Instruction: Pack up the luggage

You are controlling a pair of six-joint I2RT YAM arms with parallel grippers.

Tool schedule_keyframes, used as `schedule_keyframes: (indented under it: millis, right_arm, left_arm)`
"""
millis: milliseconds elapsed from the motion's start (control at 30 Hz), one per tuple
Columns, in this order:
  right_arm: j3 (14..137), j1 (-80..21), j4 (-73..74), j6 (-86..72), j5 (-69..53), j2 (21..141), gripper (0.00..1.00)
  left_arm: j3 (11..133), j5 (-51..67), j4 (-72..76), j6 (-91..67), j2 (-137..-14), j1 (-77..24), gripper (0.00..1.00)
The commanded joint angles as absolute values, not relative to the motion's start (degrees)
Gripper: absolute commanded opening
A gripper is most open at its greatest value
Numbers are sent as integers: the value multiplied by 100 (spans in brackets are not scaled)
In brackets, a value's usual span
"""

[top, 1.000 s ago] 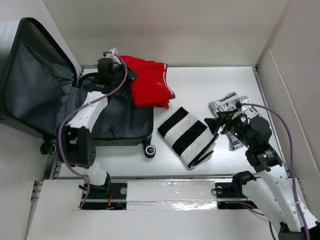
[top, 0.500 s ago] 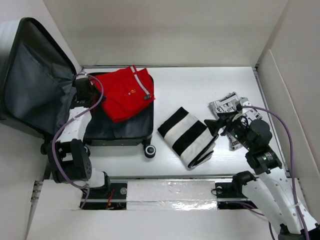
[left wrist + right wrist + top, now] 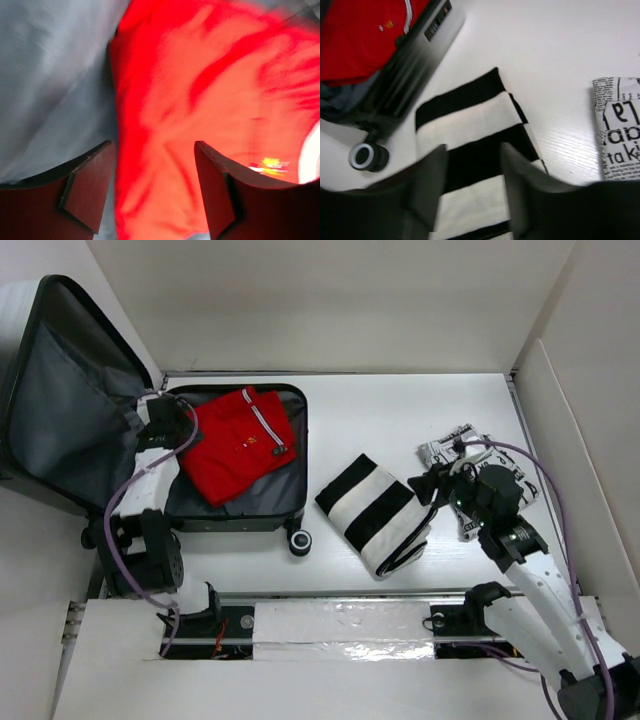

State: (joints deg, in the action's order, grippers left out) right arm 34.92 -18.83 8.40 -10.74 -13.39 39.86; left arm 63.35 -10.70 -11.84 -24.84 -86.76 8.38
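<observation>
The luggage [image 3: 262, 518] lies open at the left with its lid [image 3: 70, 410] raised and grey lining [image 3: 50, 75] showing. A red garment [image 3: 235, 440] lies inside its base. My left gripper [image 3: 165, 425] hovers at the garment's left edge, open. In the left wrist view the red garment [image 3: 210, 90] lies under and between the parted fingers of that gripper [image 3: 154, 147]. A black-and-white striped garment [image 3: 375, 510] lies on the table. My right gripper [image 3: 430, 485] is at its right side, jaws apart well above the striped garment [image 3: 470, 115], as the right wrist view of the gripper [image 3: 474, 150] shows.
A newsprint-patterned pouch [image 3: 455, 448] lies right of the striped garment, partly behind the right arm, also seen as the pouch [image 3: 622, 130]. The suitcase's front wheel [image 3: 367, 156] and shell [image 3: 415, 75] sit left of the striped cloth. White walls enclose the table.
The left gripper carried the red garment into the suitcase base, then opened and let it go. The right gripper's jaws have narrowed as it moved closer over the striped garment.
</observation>
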Motion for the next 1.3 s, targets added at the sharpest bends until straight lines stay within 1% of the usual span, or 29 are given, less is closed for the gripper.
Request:
schedule_keyframes:
  millis: [0, 33, 67, 100, 133, 200, 233, 267, 300, 333, 367, 433, 467, 533, 567, 600, 633, 667, 700, 733, 767, 800, 867, 933, 1000, 1033, 1100, 1133, 1267]
  right_arm:
    - [3481, -1907, 475, -1142, -1160, 4323, 44]
    - [3480, -1907, 405, -1151, -1143, 4446, 27]
    - [3480, -1959, 343, -1151, -1186, 4708, 16]
    - [3507, -1960, 299, -1134, -1239, 4859, 9]
    - [3542, -1960, 281, -1073, -1309, 5017, 5]
    - [3612, -2249, 255, -1002, -1336, 5438, 5]
    - [3682, -2389, 229, -958, -1179, 5580, 8]
    - [3735, -2547, 237, -941, -1056, 5720, 10]
    - [3796, -2940, 229, -923, -959, 5861, 14]
    - [3858, -3144, 229, -836, -862, 6176, 27]
    - [4041, -3347, 272, -818, -653, 6353, 33]
    - [4218, -3901, 325, -756, -502, 6939, 44]
    - [4375, -4024, 369, -773, -275, 7135, 45]
    - [4430, -4174, 308, -878, -115, 7487, 45]
    - [4438, -4175, 264, -931, -132, 7749, 45]
    - [4412, -4175, 203, -958, -158, 7813, 45]
    - [4369, -4175, 63, -1062, -202, 7840, 45]
    - [4316, -4175, -182, -1107, -272, 7805, 45]
    - [4211, -4175, -306, -1151, -299, 7770, 45]
    - [4175, -4175, -473, -1204, -308, 7735, 45]
    - [4166, -4175, -483, -1213, -290, 7708, 45]
    - [4183, -4175, -475, -1213, -255, 7656, 45]
    - [4166, -4228, -431, -1213, -115, 7577, 44]
    - [4105, -4228, -396, -1213, -53, 7480, 40]
    - [4078, -4228, -369, -1204, -26, 7471, 40]
    - [4078, -4228, -369, -1195, -26, 7558, 40]
    - [4096, -4228, -448, -1187, -35, 7742, 40]
    - [4131, -4228, -561, -1152, -148, 8030, 40]
    - [4420, -4228, -790, -1178, -369, 8769, 40]
  left_arm:
    - [6574, -1073, -958, -2672, -7736, 853, 64]
    - [6539, -1072, -915, -2698, -7456, 853, 65]
    - [6426, -1107, -775, -2803, -7323, 774, 65]
    - [6312, -1229, -652, -2830, -7165, 617, 64]
    - [6189, -1265, -485, -2839, -6815, 502, 62]
    - [5828, -995, -27, -2848, -6479, 82, 45]
    - [5697, -880, 209, -2848, -6243, -138, 38]
    - [5678, -766, 333, -2839, -6188, -376, 27]
    - [5713, -712, 430, -2830, -6170, -648, 23]
    - [5756, -764, 396, -2830, -6231, -1242, 18]
    - [5853, -808, 387, -2821, -6275, -1535, 12]
    - [5880, -1132, 422, -2926, -6380, -2089, 10]
    - [5802, -1256, 552, -2970, -6390, -2492, 10]
    - [5609, -1318, 763, -3171, -6381, -2575, 10]
    - [5399, -1440, 895, -3286, -6398, -2575, 12]
    - [5318, -1789, 931, -3383, -6468, -2436, 16]
    - [5291, -1706, 984, -3471, -6747, -2278, 22]
    - [5439, -1496, 1010, -3489, -6968, -2085, 33]
    - [5675, -1320, 811, -3463, -7257, -1970, 34]
    - [5930, -1449, 643, -3402, -7860, -1969, 35]
    - [6472, -1563, 494, -3340, -8145, -1969, 36]
    - [6747, -1834, 240, -3314, -8426, -1917, 36]
    - [7239, -1977, 350, -3313, -9042, -1776, 35]
    - [7522, -1531, 430, -3392, -9594, -1426, 35]
    - [8092, -1283, 282, -3454, -10017, -1231, 34]
    - [8304, -1283, 159, -3454, -10446, -1170, 33]
    - [8831, -1388, -78, -3419, -10817, -1107, 33]
    - [8972, -1389, -192, -3402, -11133, -1107, 33]
    - [9586, -968, -351, -3515, -11802, -1055, 35]
